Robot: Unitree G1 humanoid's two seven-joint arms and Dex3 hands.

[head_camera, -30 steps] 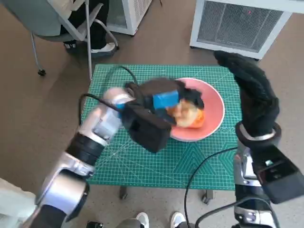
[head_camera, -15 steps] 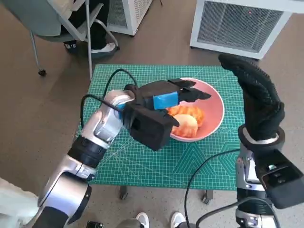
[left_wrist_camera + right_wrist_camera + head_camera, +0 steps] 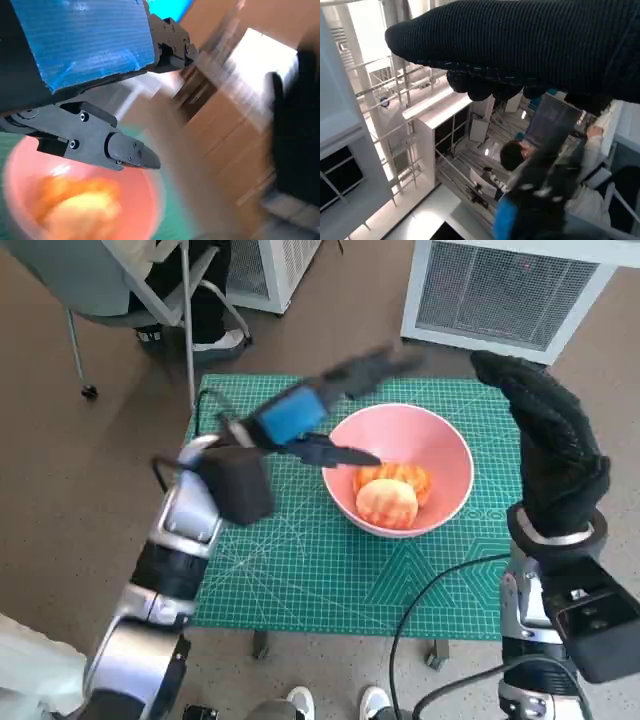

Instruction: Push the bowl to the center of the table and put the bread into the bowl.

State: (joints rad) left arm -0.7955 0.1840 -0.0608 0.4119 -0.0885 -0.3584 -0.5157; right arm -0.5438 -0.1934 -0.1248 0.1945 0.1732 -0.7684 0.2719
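Bread [image 3: 389, 494] lies inside the pink bowl [image 3: 452, 452], resting on its floor toward the near wall, and the bowl sits on the green mat [image 3: 300, 570] a little toward the robot's right of the middle. Both parts of the task look done or nearly so, judging from how things lie. The left hand [image 3: 318, 410] hangs above the bowl's far-left rim with its fingers spread and nothing between them; the left wrist view shows the same, black fingers [image 3: 107, 145] apart over the bread [image 3: 85, 205]. The right hand [image 3: 545, 445] stands upright high above the table, to the right of the bowl, fingers bent and together, holding nothing.

The step in hand seems to be clearing the left arm away. To do it well, lift the hand straight up before swinging it back, so the fingers do not catch the rim and drag the bowl. If the bowl should sit more centrally, a gentle sideways nudge from the right hand's flat side would suit.

The left hand is smeared by motion in the head view, and much of the left wrist view is blurred. The right wrist view shows only the glove [image 3: 530, 45], a seated person [image 3: 540, 165] and shelving; the right hand does not touch the bowl.
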